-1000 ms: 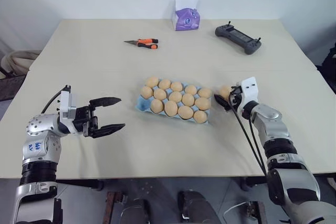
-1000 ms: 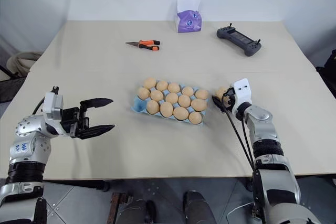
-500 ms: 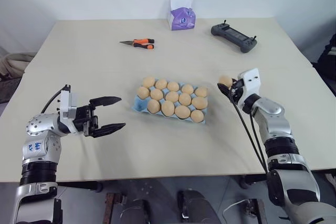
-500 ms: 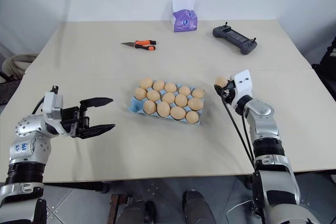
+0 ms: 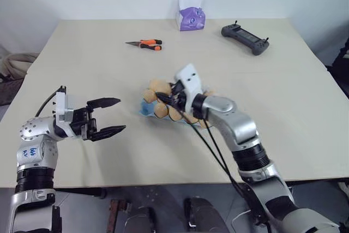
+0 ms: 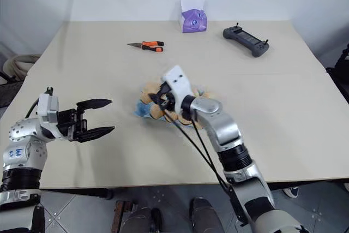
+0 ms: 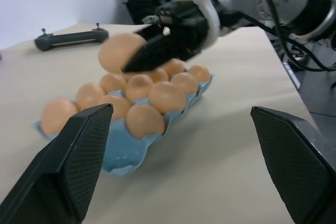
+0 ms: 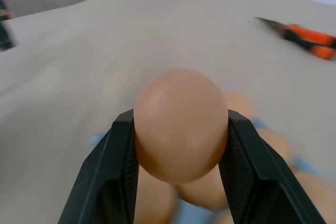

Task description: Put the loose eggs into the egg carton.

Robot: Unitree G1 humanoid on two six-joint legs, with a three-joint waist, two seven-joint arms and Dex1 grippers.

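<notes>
left gripper (image 5: 109,117) nearest, hovering over the table (image 5: 82,64), fingers spread wide and holding nothing, aimed toward the egg carton (image 5: 146,108). just beyond, right gripper (image 8: 176,153) clamped on one egg (image 8: 180,124), held in the air above the carton's left end, clear of the eggs seated in the cups below. blue carton mid-table, nearly full. farther back, orange-handled pliers (image 5: 145,44); at the far edge, purple tissue box (image 5: 191,16) and dark handheld controller (image 5: 245,38), well apart.
</notes>
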